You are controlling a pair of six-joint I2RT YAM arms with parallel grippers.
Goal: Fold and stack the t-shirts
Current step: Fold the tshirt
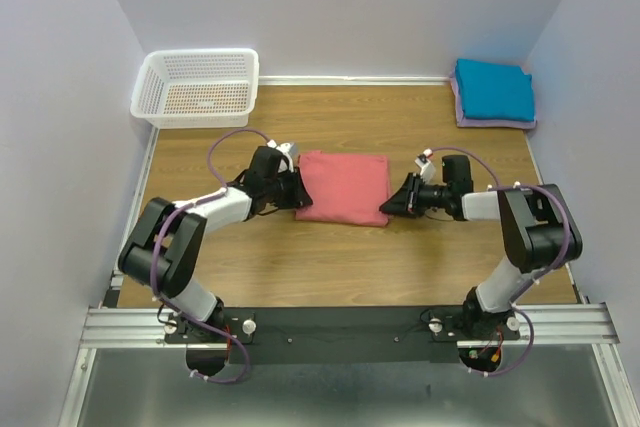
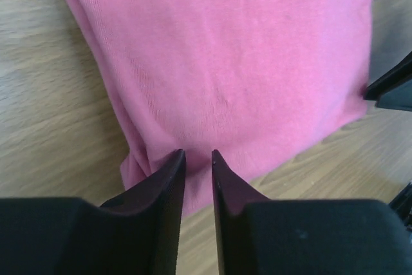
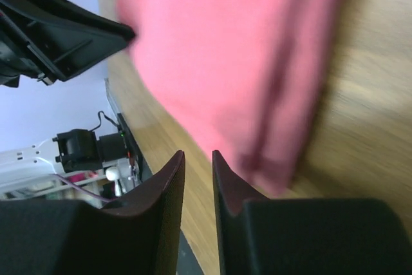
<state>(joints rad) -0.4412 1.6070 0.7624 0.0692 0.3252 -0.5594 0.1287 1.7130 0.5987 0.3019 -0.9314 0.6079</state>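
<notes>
A folded salmon-pink t-shirt (image 1: 343, 187) lies flat on the wooden table in the middle. My left gripper (image 1: 298, 190) lies low at its left edge, and in the left wrist view (image 2: 198, 152) the fingertips stand a narrow gap apart just at the cloth's (image 2: 225, 49) hem with nothing between them. My right gripper (image 1: 388, 203) is at the shirt's right edge. Its jaws (image 3: 198, 152) also stand slightly apart, over bare wood beside the blurred pink cloth (image 3: 238, 62). At the back right a folded teal-blue t-shirt (image 1: 494, 89) rests on a pale lavender t-shirt (image 1: 462, 115).
A white lattice basket (image 1: 196, 87) stands at the back left corner. Walls close in the table on the left, back and right. The arms' mounting rail (image 1: 340, 325) runs along the near edge.
</notes>
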